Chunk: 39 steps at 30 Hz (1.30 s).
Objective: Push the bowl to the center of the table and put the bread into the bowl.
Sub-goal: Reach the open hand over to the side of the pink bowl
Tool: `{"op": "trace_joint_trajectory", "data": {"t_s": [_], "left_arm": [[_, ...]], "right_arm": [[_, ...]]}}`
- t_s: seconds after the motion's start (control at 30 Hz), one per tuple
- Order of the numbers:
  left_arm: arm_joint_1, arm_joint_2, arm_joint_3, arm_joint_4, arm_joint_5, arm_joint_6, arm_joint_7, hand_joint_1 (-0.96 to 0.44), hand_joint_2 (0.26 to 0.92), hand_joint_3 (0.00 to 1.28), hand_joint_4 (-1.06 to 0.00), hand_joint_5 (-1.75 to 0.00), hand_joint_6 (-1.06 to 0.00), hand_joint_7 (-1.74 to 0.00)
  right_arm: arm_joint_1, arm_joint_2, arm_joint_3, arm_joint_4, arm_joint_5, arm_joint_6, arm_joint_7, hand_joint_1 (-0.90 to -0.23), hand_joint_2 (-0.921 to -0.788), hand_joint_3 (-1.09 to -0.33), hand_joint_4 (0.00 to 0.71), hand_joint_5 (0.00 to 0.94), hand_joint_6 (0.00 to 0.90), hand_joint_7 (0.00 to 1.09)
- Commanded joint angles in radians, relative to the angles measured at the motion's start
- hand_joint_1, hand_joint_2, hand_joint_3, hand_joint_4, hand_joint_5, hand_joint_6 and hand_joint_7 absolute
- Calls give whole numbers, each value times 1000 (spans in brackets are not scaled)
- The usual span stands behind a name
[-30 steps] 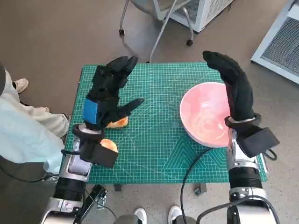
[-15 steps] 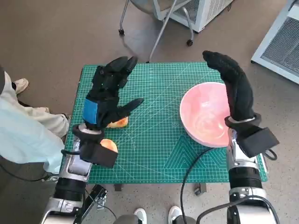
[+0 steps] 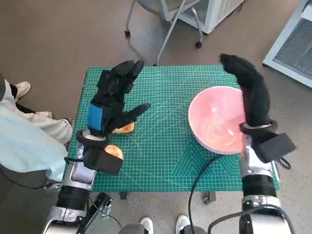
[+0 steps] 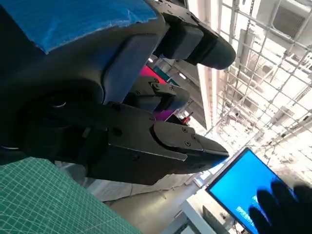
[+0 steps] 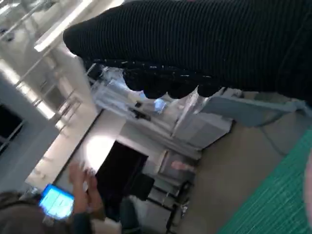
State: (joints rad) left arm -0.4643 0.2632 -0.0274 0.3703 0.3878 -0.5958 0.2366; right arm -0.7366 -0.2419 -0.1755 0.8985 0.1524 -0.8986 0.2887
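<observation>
The round pink bowl point(image 3: 217, 119) sat toward the right side of the green-matted desk point(image 3: 161, 156), the gloved right hand point(image 3: 249, 92) upright along its outer rim, fingers curved, holding nothing. The blue-taped left hand point(image 3: 113, 100) hovered spread and empty above the golden bread roll point(image 3: 124, 128) at the left.

Left hand point(image 3: 113, 100) and right hand point(image 3: 249, 92) raised, empty.
</observation>
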Motion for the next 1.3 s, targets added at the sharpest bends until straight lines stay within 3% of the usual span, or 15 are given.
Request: {"op": "trace_joint_trajectory", "data": {"t_s": [0.03, 0.33, 0.5, 0.87, 1.3], "left_arm": [[2, -3, 2, -1, -6, -8, 12, 77, 921, 138, -314, -148, -182, -688], [-2, -4, -1, 13, 4, -7, 26, 74, 921, 142, -317, -147, -182, -685], [-4, -7, -3, 21, 2, -9, 27, 73, 921, 152, -317, -146, -182, -683], [-8, -11, -4, 27, -5, -10, 24, 70, 921, 166, -320, -144, -183, -679], [-6, -11, -2, 15, -16, -4, 12, -28, 921, 176, -331, -147, -184, -683]], "right_arm": [[-14, -47, -51, 87, 28, -9, 7, -580, -921, -746, 340, 31, 71, 711], [-31, -121, -117, 223, 3, -14, -76, -572, -921, -754, 329, 18, 74, 683], [-22, -156, -124, 283, -34, 16, -170, -552, -921, -789, 325, 13, 69, 683], [-2, -167, -108, 362, -88, 134, -306, -508, -921, -855, 325, 9, 69, 680], [6, -119, -158, 399, -32, 273, -238, -509, -921, -864, 291, 0, 71, 689]]}}
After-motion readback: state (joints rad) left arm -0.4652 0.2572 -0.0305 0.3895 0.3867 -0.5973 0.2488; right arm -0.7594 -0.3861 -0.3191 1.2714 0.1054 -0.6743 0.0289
